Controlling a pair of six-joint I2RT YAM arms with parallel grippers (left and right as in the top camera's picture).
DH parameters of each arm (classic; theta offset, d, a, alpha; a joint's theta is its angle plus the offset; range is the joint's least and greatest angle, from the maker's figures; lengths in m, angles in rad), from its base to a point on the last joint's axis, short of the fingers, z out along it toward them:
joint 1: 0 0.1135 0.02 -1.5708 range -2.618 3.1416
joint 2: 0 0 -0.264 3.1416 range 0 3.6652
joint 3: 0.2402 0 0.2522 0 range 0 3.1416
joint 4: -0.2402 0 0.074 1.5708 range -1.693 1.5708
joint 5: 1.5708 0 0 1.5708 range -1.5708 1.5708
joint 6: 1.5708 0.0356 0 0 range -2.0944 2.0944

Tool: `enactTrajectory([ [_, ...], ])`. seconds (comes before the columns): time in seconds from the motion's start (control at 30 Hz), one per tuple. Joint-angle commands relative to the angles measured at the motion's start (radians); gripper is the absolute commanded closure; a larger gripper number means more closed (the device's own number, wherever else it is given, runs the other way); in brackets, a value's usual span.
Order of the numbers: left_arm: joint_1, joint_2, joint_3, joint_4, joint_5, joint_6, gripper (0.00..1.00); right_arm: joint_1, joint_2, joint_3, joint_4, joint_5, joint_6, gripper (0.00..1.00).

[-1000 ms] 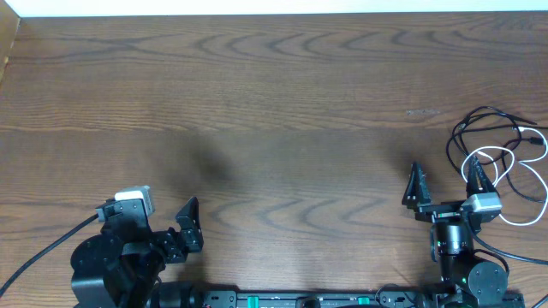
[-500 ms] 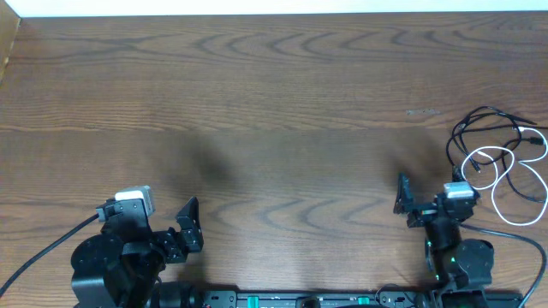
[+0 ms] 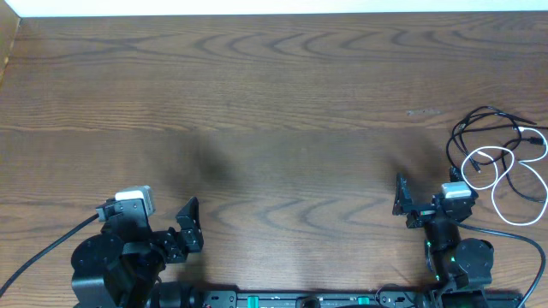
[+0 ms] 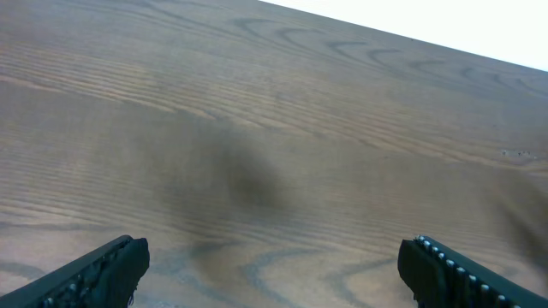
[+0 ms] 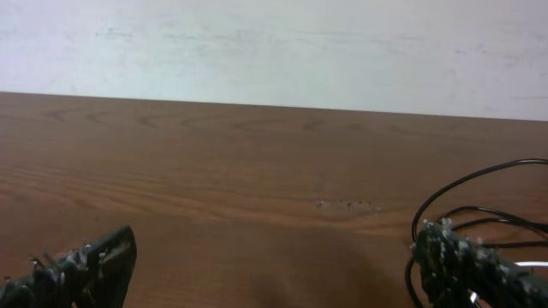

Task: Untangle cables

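Note:
The cables lie tangled near the table's right edge in the overhead view: a thin black cord (image 3: 479, 110) in loose loops and a white cord (image 3: 488, 151) looped through it. My right gripper (image 3: 428, 190) is open and empty, just left of the tangle, its right finger close to the white loop. In the right wrist view the gripper (image 5: 278, 274) is open, with black cord loops (image 5: 479, 176) beside its right finger. My left gripper (image 3: 158, 221) is open and empty at the front left, far from the cables; the left wrist view (image 4: 274, 278) shows only bare wood between its fingers.
The wooden table (image 3: 274, 103) stretches wide between the arms. A pale wall (image 5: 274, 51) stands behind its far edge. A thick black wire (image 3: 43, 252) runs from the left gripper's camera to the left.
My right gripper has drawn back from over the white loop and turned left, toward the table's front. In the last half second it has barely moved. The left arm is still.

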Motion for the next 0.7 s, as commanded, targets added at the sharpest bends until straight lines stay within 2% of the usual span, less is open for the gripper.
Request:
enactTrajectory([
  [0.0,0.002,-0.005,-0.006,0.001,-0.002,0.01,0.02,0.007,-0.007,-0.001,-0.005,-0.01,-0.011,0.01],
  [0.53,-0.002,-0.013,-0.006,-0.004,-0.002,0.01,0.02,0.007,-0.007,-0.001,-0.005,-0.01,-0.011,0.01],
  [0.67,-0.027,-0.035,-0.017,-0.019,-0.056,0.045,0.02,0.007,-0.007,-0.001,-0.005,-0.01,-0.011,0.01],
])
